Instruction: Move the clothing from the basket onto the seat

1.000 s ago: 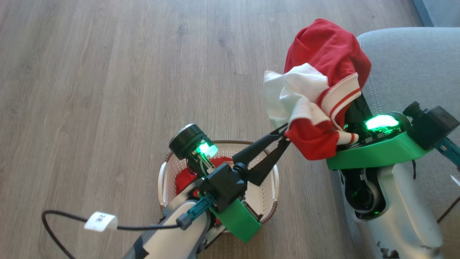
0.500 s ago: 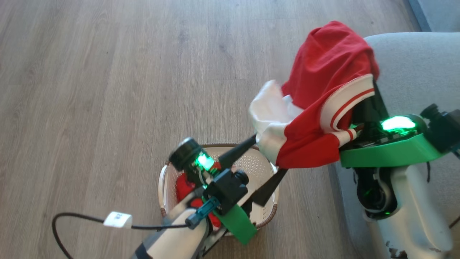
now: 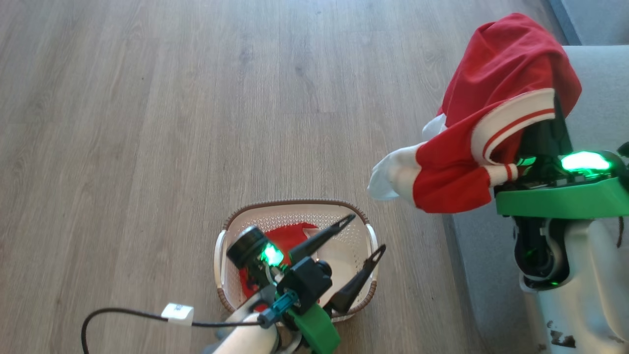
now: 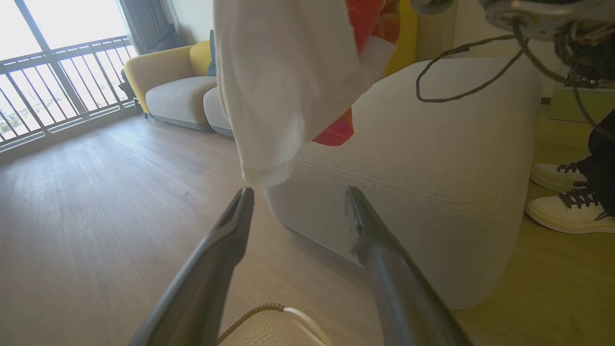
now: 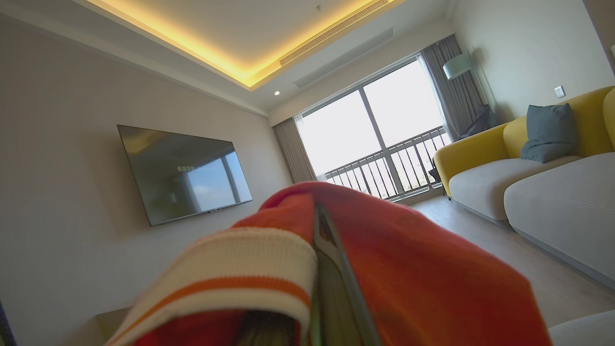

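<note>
A black cable [image 3: 221, 323] with a white tag loops over the wooden floor [image 3: 147, 123] at the far left, close to the basket [image 3: 219, 255]. The basket stands on the floor with one red garment [image 3: 287, 236] lying inside it. Above it hangs the left claw [image 3: 366, 232], spread wide and holding nothing, one finger over the basket's middle and the other near its right rim.

Further right, the second garment [image 3: 506, 64] is held high, draped over the right claw [image 5: 321, 221], which is closed and appears to pinch the cloth. Its white end dangles over the floor, just short of the seat [image 3: 602, 113].

The main risk lies there. The cloth looks hung and bunched rather than firmly caught, so a quick swing could let it slide off before it is over the seat. On the left, a descent too near the rim could snag the basket and drag it.
</note>
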`<state>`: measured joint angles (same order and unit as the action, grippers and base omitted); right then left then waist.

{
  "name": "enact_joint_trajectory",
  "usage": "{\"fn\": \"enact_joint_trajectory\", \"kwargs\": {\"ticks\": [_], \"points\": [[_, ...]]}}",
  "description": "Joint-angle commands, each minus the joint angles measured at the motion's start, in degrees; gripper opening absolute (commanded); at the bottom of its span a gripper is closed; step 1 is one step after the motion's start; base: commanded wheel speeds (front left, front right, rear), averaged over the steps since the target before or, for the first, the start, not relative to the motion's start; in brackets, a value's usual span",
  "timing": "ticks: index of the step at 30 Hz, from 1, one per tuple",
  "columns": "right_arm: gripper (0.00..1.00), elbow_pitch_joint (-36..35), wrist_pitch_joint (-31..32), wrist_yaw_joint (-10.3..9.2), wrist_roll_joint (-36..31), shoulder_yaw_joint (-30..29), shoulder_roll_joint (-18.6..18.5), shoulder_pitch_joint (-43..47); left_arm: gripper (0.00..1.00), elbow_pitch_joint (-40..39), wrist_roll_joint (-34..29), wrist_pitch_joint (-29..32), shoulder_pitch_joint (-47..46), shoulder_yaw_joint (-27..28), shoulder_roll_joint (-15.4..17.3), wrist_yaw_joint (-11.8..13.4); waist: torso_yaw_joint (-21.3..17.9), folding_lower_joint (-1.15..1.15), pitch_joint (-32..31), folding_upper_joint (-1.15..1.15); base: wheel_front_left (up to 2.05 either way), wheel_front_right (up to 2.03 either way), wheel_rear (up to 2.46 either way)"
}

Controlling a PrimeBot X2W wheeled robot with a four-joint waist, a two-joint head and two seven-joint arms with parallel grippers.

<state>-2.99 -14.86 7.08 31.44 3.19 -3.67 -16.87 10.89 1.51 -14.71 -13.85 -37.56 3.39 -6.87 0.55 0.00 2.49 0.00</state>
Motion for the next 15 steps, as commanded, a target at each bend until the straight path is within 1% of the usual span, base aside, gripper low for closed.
{"fn": "enact_joint_trajectory", "kwargs": {"ticks": [1,10,15], "points": [[0.00,-2.6,-0.1,0.41,-0.7,0.6,0.8,-2.3,1.00,-1.4,-0.3,-0.3,-1.0,2.0,0.2,0.0,-0.1,0.00,-0.1,0.00,0.00,0.00,0.00],[0.00,-3.3,-0.1,0.41,-1.7,-1.4,0.6,-2.5,1.00,0.2,-0.2,-0.3,0.7,3.1,0.2,0.3,-0.3,0.00,-0.3,0.00,0.00,0.00,0.00],[0.00,-3.6,-0.1,0.41,-2.1,-1.7,0.2,-2.0,1.00,1.7,1.0,-0.3,2.0,4.5,0.0,0.2,-0.6,0.00,-0.4,0.00,0.00,0.00,0.00]]}}
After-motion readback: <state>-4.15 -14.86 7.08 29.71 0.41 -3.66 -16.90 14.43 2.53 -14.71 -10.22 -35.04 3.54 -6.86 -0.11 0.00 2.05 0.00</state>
